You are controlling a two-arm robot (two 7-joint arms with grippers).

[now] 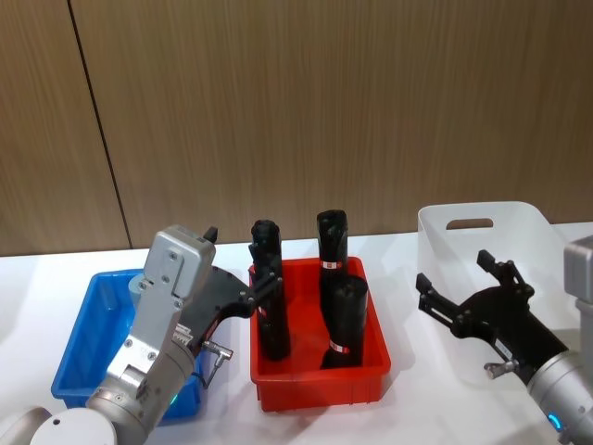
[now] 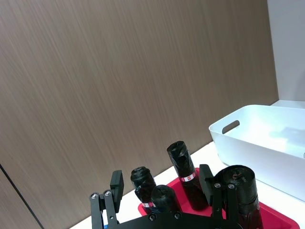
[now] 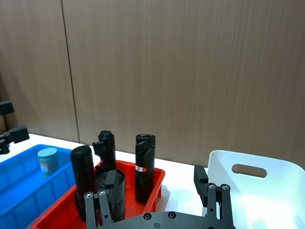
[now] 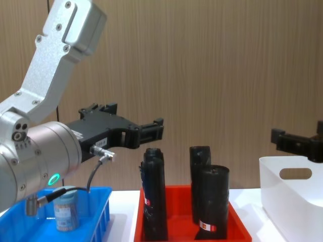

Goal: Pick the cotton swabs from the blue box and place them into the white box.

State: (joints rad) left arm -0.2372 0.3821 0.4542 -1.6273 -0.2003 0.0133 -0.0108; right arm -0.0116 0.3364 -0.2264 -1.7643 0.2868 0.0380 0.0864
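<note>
A cotton swab jar (image 4: 65,209) with a pale lid stands in the blue box (image 1: 79,357) at the table's left; the right wrist view shows the jar (image 3: 47,161) against the box's far wall. My left gripper (image 1: 259,278) hangs open above the gap between the blue box and the red tray, holding nothing; its fingers (image 2: 116,183) are spread wide. The white box (image 1: 519,227) stands at the right. Just left of it hovers my right gripper (image 1: 456,273), open and empty, above the table.
A red tray (image 1: 320,385) sits between the two boxes and holds four tall black rolls (image 1: 269,297) with red-white stickers, standing upright. A wood-panelled wall runs behind the white table.
</note>
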